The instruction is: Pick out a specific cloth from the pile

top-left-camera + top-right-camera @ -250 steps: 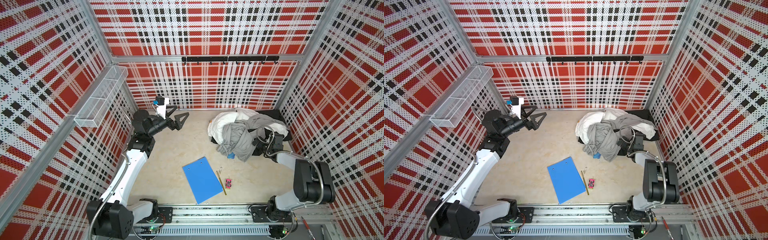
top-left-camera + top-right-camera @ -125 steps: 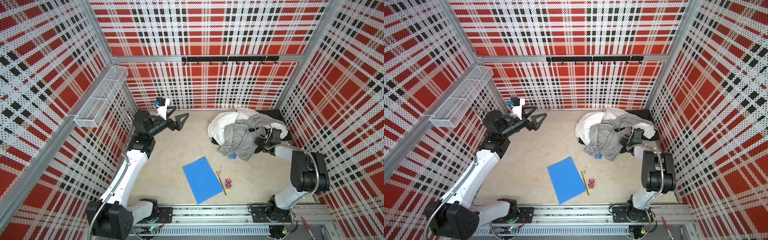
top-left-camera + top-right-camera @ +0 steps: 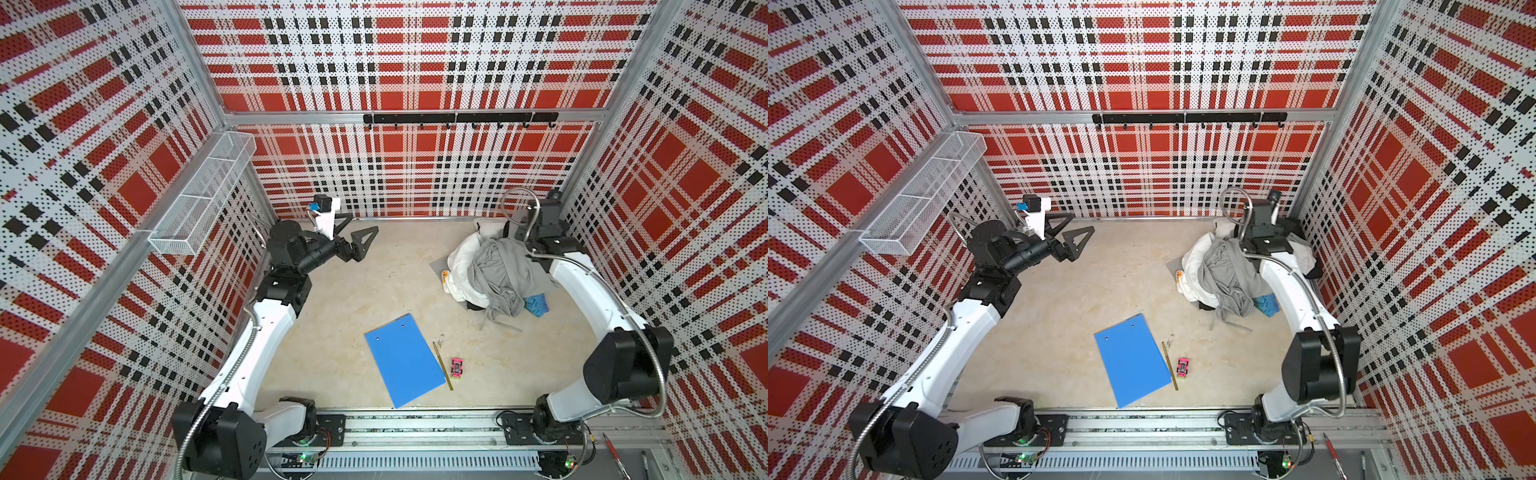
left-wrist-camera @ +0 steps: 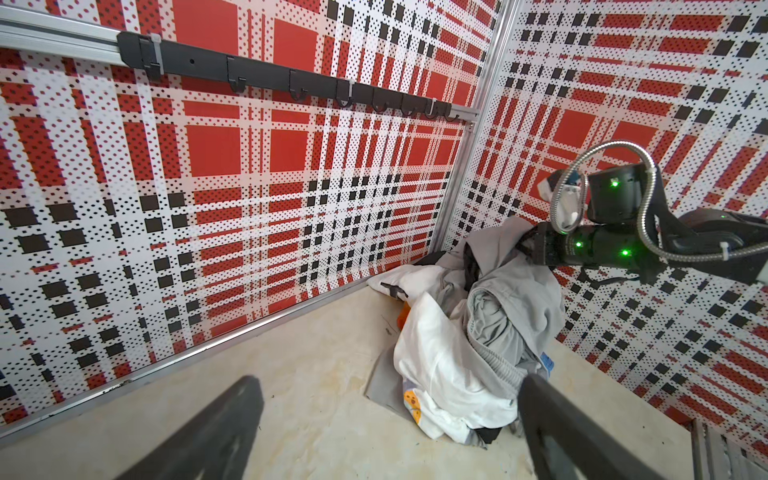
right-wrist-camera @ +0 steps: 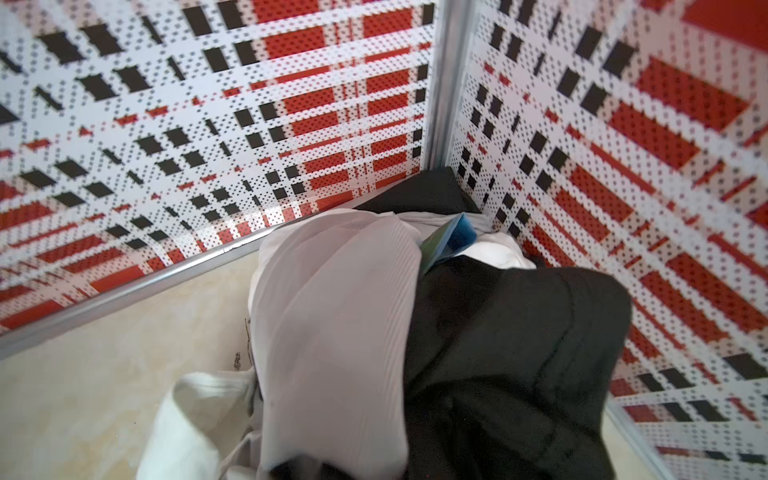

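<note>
cloth in pile, near right end effector

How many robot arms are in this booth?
2. The left arm stands on the left side, its claw open, away from the pile. The right arm reaches into the pile in the back right corner. None looks hidden.

Left arm bent at the elbow, forearm level, left gripper pointing toward the middle with jaws spread wide; right arm stretched far forward, wrist turned inward, right gripper pinched closed, its tips mostly hidden
</note>
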